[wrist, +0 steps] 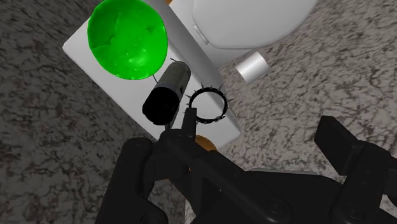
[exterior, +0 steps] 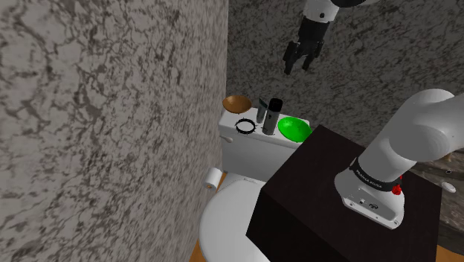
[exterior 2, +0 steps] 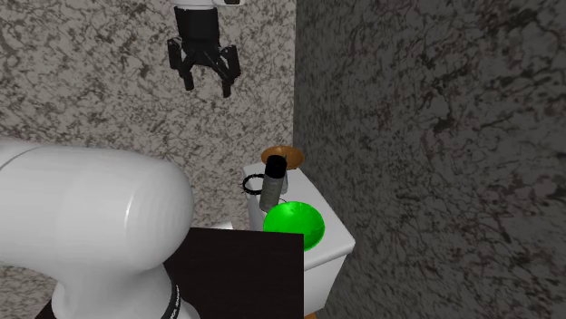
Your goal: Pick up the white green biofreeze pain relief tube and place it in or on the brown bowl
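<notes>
**High over the toilet tank, nothing in hand yet**

Up by the speckled wall, the gripper (exterior 2: 206, 80) hangs well above the toilet tank (exterior: 249, 152). Its two black fingers are spread wide and clasp nothing.

Down on the tank lid, reading the shoulder view from left to right:
- the brown bowl (exterior: 236, 102) at the far corner
- a black ring (exterior: 244, 126) just beside it
- a slim grey tube (exterior: 262, 112) standing upright
- a dark cylinder (exterior: 274, 115) close against the tube
- a bright green bowl (exterior: 295, 129) nearest the stand (exterior: 312, 201)

My read is that the slim upright piece is the pain relief tube. No label shows, and it renders grey rather than white and green, so I call that with caution. It stands on the lid, near the brown bowl but apart from it. The wrist view looks down on the whole cluster, with a paper roll (wrist: 252, 65) off beyond the tank.

Score so far: nothing done. The tube is untouched and the brown bowl looks empty, so everything is left to play: descend, close on the tube, lift, carry it the short way across and let go into the bowl. I'd judge the grasp the tricky part, because the dark cylinder crowds the tube on one side and could easily be knocked.
</notes>
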